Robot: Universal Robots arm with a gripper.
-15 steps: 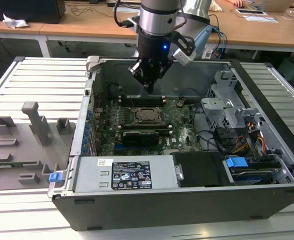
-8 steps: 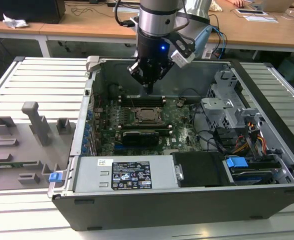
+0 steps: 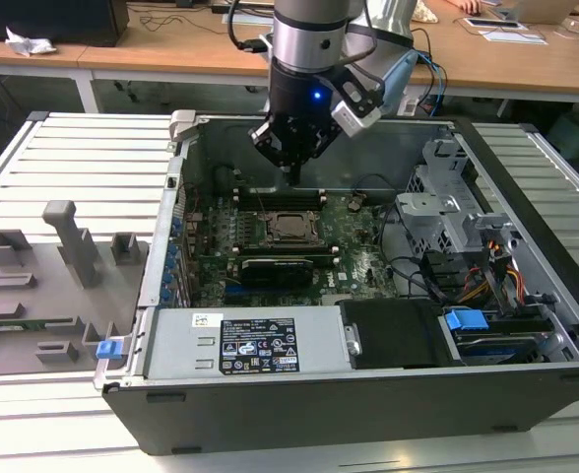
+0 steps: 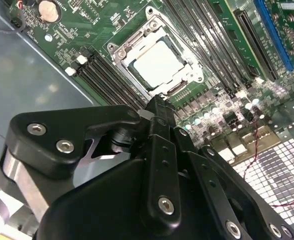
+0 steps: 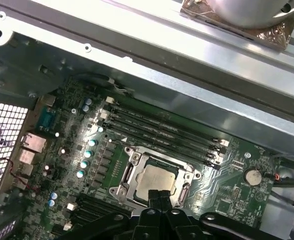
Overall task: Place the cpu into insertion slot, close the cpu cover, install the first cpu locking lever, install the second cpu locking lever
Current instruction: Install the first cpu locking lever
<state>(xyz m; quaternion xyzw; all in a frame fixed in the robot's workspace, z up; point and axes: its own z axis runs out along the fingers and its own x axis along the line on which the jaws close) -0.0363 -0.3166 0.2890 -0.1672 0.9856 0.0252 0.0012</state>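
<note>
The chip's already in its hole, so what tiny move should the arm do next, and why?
Probably ease down toward the edge of the cpu cover: it looks closed around the cpu, and the shut, empty gripper hangs above it.

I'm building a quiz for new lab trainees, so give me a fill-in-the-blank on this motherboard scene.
1. The cpu sits in the ___.
2. The cpu cover lies ___ around it.
3. The gripper, hovering above them, is ___.
4. The circuit board is coloured ___.
Missing words: insertion slot; closed; shut; green.
</note>
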